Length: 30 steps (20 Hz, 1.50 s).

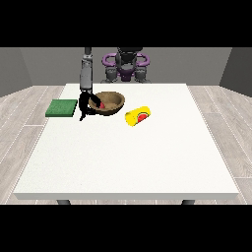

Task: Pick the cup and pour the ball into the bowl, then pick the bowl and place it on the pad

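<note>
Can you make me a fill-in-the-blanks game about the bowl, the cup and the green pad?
1. The yellow cup lies on its ____ on the white table.
2. The small red ball is inside the ____.
3. The green pad is at the view's ____ of the brown bowl.
4. The black hand at the view's left is at the rim of the ____.

Missing words: side; bowl; left; bowl

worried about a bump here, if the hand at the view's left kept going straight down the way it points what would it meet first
Most likely the white table. The hand at the view's left hangs pointing down beside the brown bowl, at its left rim, with the green pad off to its other side. Depth is unclear, so it may brush the bowl's wall.
</note>
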Available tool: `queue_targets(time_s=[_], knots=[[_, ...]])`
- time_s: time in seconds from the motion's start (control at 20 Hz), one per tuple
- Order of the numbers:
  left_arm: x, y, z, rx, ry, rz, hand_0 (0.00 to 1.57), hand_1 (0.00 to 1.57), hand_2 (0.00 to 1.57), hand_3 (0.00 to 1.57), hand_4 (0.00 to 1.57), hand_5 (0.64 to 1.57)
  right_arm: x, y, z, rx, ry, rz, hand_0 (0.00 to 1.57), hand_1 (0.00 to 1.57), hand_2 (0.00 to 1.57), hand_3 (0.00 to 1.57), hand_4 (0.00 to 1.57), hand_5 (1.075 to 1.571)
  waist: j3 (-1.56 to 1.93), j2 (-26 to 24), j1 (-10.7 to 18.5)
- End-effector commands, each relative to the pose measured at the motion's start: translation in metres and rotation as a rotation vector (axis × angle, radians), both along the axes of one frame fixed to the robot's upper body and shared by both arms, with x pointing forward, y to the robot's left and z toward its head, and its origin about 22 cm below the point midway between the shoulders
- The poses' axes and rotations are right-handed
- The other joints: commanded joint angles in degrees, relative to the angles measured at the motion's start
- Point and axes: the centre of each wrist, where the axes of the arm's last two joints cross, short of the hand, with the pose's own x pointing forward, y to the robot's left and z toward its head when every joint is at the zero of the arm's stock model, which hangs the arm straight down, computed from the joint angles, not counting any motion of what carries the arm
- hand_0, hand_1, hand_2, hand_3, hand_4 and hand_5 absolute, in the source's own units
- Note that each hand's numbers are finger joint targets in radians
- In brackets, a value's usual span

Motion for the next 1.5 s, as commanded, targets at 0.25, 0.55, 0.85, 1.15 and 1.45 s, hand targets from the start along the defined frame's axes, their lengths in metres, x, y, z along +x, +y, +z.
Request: queue_targets(time_s=[0.25,0.55,0.85,1.15,1.45], knots=[[0.020,0.042,-0.078,-0.056,0.195,0.077,0.00,0.00,0.00,0.00,0.00,1.545,0.017,-0.007,0.058,-0.188,0.325,-0.031,1.57,1.57,1.57,1.57,1.26,1.456,1.55,-8.35,-4.80],[-0.002,0.077,-0.071,-0.062,0.118,0.120,0.00,0.00,0.00,0.00,0.00,1.541,0.033,-0.032,0.096,-0.153,0.293,-0.018,1.57,1.57,1.57,1.57,1.26,1.486,1.73,-4.94,-6.29],[-0.019,0.107,-0.074,-0.085,0.114,0.188,0.00,0.00,0.00,0.00,0.00,1.537,0.031,-0.042,0.106,-0.251,0.291,0.038,1.57,1.57,1.57,1.57,1.30,1.520,1.72,-4.02,-10.22],[-0.008,0.087,-0.097,-0.044,0.141,0.166,0.00,0.00,0.00,0.00,0.00,1.533,0.013,-0.108,0.084,-0.262,0.314,-0.030,1.57,1.57,1.57,1.57,1.30,1.528,1.80,-5.12,-8.23],[-0.015,0.078,-0.066,-0.034,0.072,0.192,0.00,0.00,0.00,0.00,0.00,1.534,0.015,-0.144,0.099,-0.182,0.206,-0.050,1.57,1.57,1.57,1.17,1.29,1.534,1.86,-1.57,-8.15]])
